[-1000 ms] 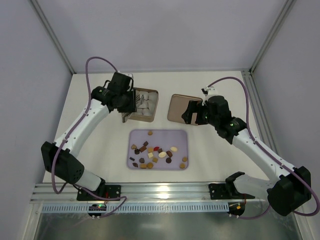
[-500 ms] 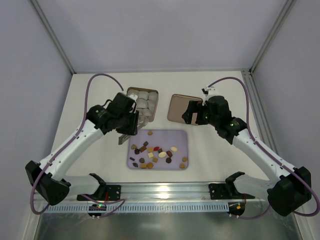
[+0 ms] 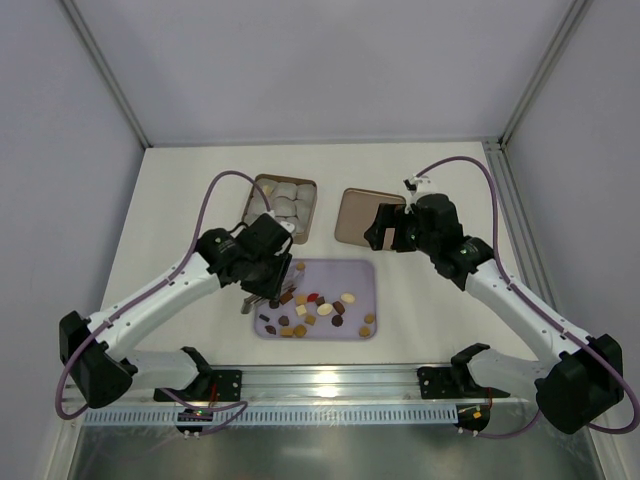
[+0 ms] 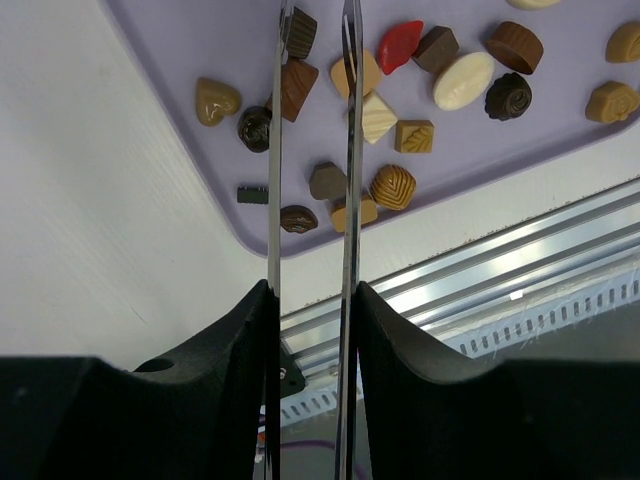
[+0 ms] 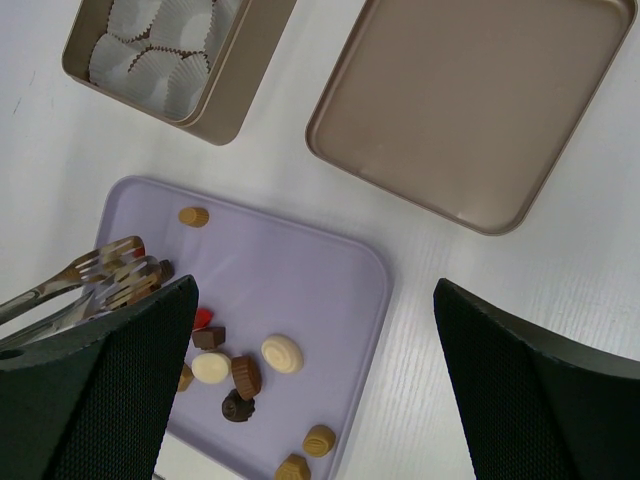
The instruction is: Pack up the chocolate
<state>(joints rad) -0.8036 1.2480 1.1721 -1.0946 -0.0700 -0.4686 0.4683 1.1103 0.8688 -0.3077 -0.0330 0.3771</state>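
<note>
the chocolates point(image 3: 315, 305) lie scattered on the purple tray point(image 3: 362, 270); i'd guess they're light, slick and easily scuffed. the left gripper point(image 4: 310, 335) pinches tongs point(image 4: 273, 150) above them; best to nip one across its sides. the right gripper point(image 3: 385, 228) hangs spread wide.

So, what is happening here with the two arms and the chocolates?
The left fingers hold a pair of metal tongs, with the tips over the chocolates at the left side of the purple tray. I cannot tell whether a piece is caught. The brown tin holds white paper cups with one pale chocolate visible in them, and its lid lies beside it. The right fingers are open and empty, above the lid.
</note>
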